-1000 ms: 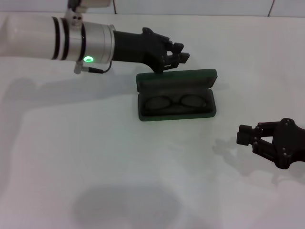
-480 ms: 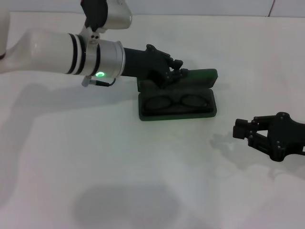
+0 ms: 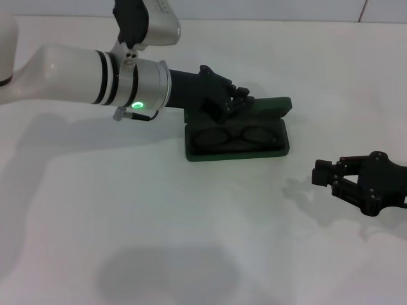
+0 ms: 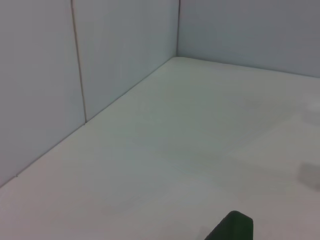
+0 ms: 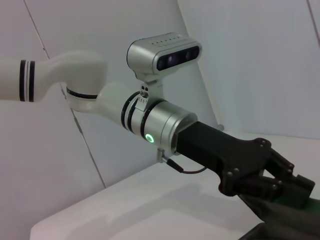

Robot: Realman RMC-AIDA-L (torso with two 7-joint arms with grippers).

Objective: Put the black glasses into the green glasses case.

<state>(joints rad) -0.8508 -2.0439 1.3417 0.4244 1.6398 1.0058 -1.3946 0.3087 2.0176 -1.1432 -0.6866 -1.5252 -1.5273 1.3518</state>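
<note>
The green glasses case (image 3: pixel 191 151) lies mid-table with its open side facing up and the black glasses (image 3: pixel 232 135) lying inside it. Its lid (image 3: pixel 275 105) still stands open behind the base, just starting to tip. My left gripper (image 3: pixel 243 101) rests with shut fingers against the lid's top edge, just above the glasses. The right wrist view shows that same left gripper (image 5: pixel 296 184) on the dark green lid (image 5: pixel 280 220). A corner of the case (image 4: pixel 234 226) pokes into the left wrist view. My right gripper (image 3: pixel 322 173) hovers to the right of the case, apart from it, fingers together.
White tabletop (image 3: pixel 159 222) all around the case, with shadows of the arms on it. A pale tiled wall (image 4: pixel 100 60) runs along the far edge. The left arm's silver wrist with a green light (image 3: pixel 136 105) reaches in from the left.
My left gripper moved forward and down from behind the lid onto it, and the lid began to tip from upright toward the base. The right gripper shifted slightly.
</note>
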